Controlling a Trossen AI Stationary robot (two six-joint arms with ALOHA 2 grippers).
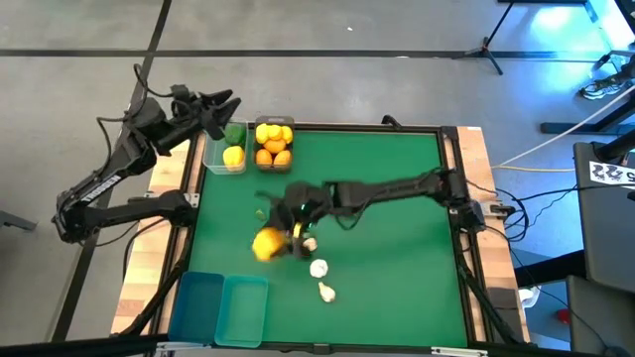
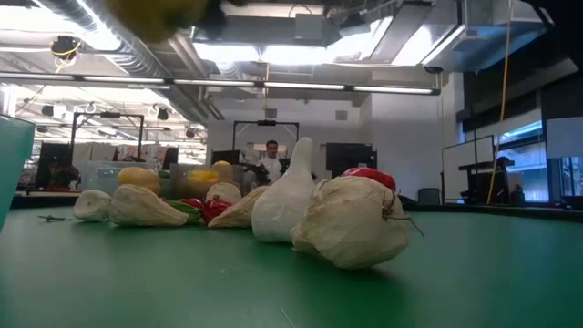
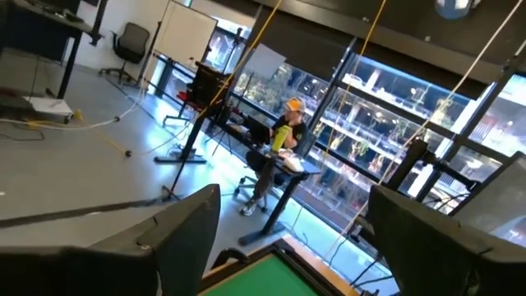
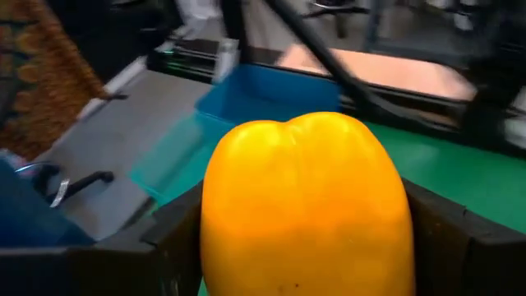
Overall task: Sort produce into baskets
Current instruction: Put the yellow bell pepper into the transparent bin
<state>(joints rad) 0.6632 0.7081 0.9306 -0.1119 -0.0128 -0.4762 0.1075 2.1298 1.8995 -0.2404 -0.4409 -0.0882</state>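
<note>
My right gripper reaches over the middle of the green table and is shut on a yellow bell pepper, which shows blurred in the high view. Two teal baskets stand at the near left corner, beyond the pepper in the right wrist view. Two clear baskets at the far left edge hold produce: one a green piece and a yellow piece, the other oranges and lemons. My left gripper hangs open above the clear baskets, nothing between its fingers. My right gripper pinches the yellow bell pepper between its two fingers, one on each of its opposite side walls. The fingers slant down from the table's right side. The pepper is lifted clear of the table and shows at the top of the low view.
Garlic bulbs lie on the table just near of the right gripper, large in the low view. A red pepper and small red and green chilies lie behind them. A person sits far behind the table.
</note>
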